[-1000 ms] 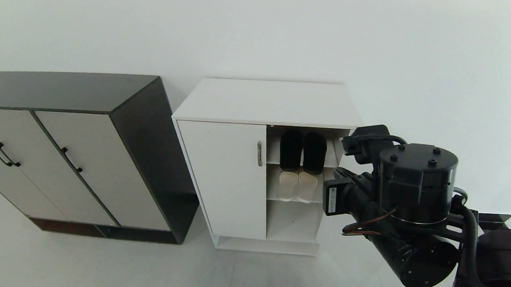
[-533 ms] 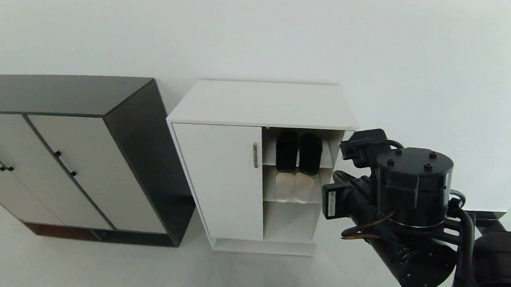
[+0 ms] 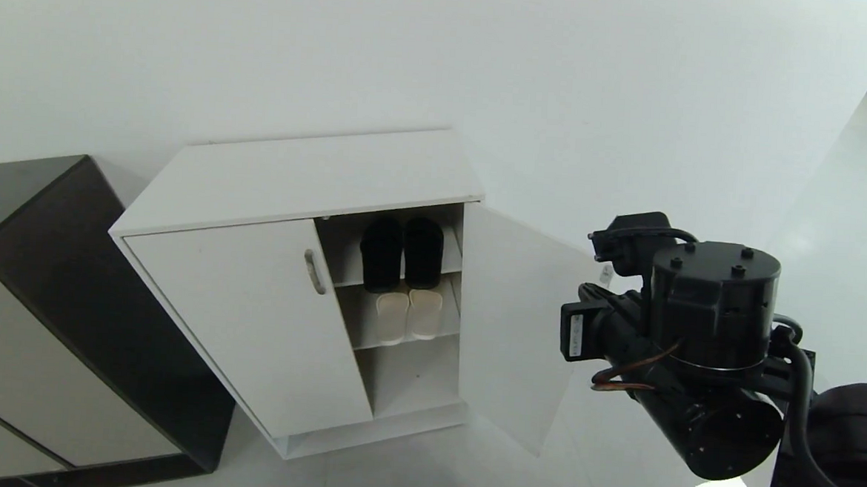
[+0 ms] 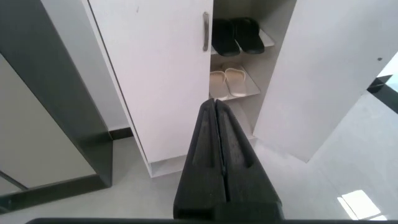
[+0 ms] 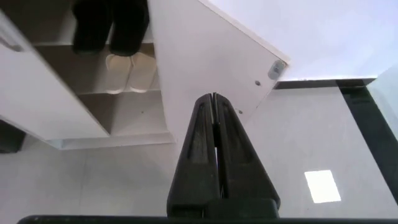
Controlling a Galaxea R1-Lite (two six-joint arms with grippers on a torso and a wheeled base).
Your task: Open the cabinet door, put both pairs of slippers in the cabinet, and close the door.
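A dark cabinet (image 3: pixel 68 269) stands on the robot's left, just beside the white cabinet (image 3: pixel 311 178). The white cabinet's left door (image 3: pixel 251 323) is shut and its right door (image 3: pixel 518 329) is swung wide open. The right arm (image 3: pixel 695 339) is raised and bent, with its wrist near the open door's free edge. The black slippers (image 3: pixel 401 253) lie side by side on the top shelf. The pale slippers (image 3: pixel 408 315) lie on the shelf below. Both pairs run lengthwise front to back. The right gripper (image 5: pixel 214 98) points at the open door, fingers pressed together. The left gripper (image 4: pixel 215 104) faces the cabinet front from well back, its fingers likewise pressed together.
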